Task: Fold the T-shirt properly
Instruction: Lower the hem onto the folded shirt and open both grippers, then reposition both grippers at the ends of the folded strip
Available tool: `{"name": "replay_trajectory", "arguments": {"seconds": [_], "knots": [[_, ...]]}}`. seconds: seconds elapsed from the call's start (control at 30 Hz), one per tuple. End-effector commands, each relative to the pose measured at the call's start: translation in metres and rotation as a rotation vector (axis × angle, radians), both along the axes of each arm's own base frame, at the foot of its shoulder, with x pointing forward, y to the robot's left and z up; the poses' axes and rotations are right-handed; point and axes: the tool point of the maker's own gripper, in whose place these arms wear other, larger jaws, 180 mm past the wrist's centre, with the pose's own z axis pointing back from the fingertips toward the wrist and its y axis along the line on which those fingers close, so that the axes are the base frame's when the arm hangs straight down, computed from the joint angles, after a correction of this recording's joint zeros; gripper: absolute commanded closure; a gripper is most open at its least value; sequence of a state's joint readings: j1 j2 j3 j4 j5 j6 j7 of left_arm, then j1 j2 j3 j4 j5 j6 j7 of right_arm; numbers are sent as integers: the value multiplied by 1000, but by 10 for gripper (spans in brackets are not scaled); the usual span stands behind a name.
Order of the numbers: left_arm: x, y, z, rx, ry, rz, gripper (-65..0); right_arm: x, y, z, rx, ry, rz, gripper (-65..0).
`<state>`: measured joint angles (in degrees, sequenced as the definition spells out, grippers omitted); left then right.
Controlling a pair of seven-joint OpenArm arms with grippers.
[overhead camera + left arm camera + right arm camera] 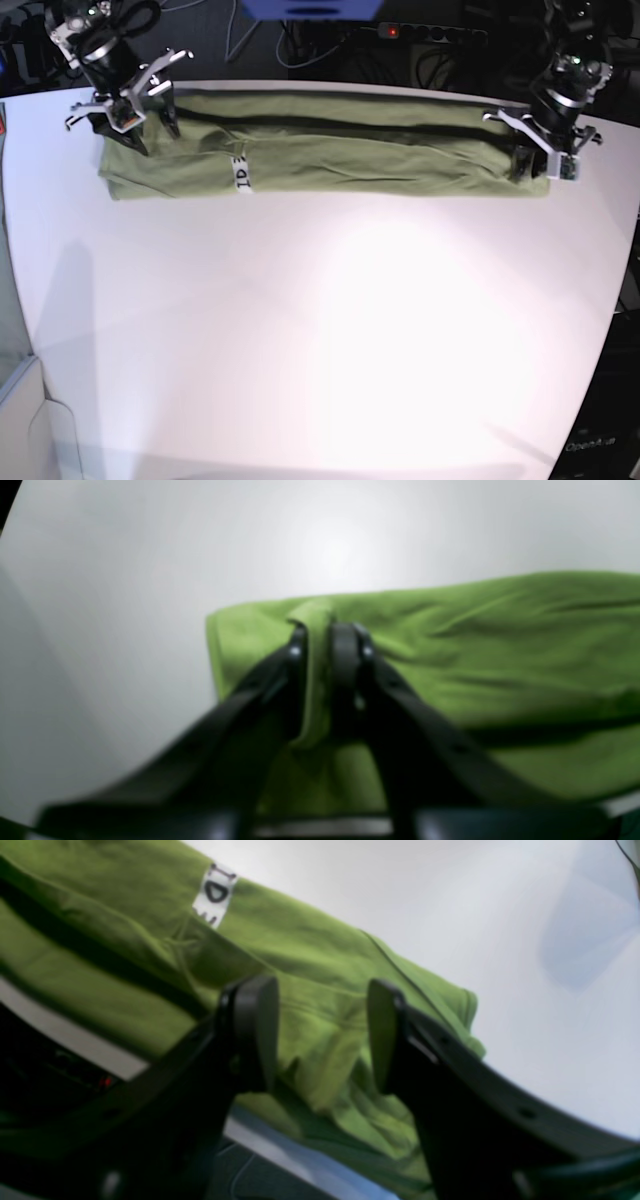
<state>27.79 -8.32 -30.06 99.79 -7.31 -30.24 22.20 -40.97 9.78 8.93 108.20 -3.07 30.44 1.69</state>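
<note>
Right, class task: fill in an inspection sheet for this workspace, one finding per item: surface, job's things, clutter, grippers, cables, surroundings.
Surface: white table, bare in front of the shirt.
Job's things: green shirt folded into a long band along the far edge; white label faces up.
Clutter: nothing seen.
Grippers: left gripper at one end of the band, jaws a narrow gap apart with a ridge of cloth between; right gripper at the other end, jaws apart astride the cloth.
Cables: a tangle behind the table, off the surface.
Surroundings: dark equipment behind the table, with a small red light.
</note>
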Motion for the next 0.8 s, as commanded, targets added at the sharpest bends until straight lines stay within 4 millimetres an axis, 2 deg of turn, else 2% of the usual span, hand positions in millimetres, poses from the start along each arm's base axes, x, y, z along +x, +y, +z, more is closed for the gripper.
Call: {"name": "replay_trajectory", "arguments": {"seconds": [0.0, 0.1, 0.17, 0.33, 0.47, 0.53, 0.77], "knots": [[1, 5, 8, 6, -31, 15, -176, 3, -1, 8, 10, -31, 2, -289], [-4, 22, 12, 25, -37, 62, -262, 4, -1, 9, 10, -34, 2, -289], [-6, 29, 14, 34, -40, 81, -282, 4, -1, 9, 10, -34, 2, -289], [-10, 43, 18, 53, -44, 113, -286, 4, 0, 10, 12, -38, 3, -289], [-16, 38, 17, 43, -31, 58, -286, 5, -2, 10, 9, -40, 1, -287], [-24, 39, 17, 38, -23, 42, -286, 5, -10, 12, -5, -45, -16, -287], [-58, 85, 2, 131, 63, 197, -285, 7, -31, 16, -41, -56, -61, -287]]}}
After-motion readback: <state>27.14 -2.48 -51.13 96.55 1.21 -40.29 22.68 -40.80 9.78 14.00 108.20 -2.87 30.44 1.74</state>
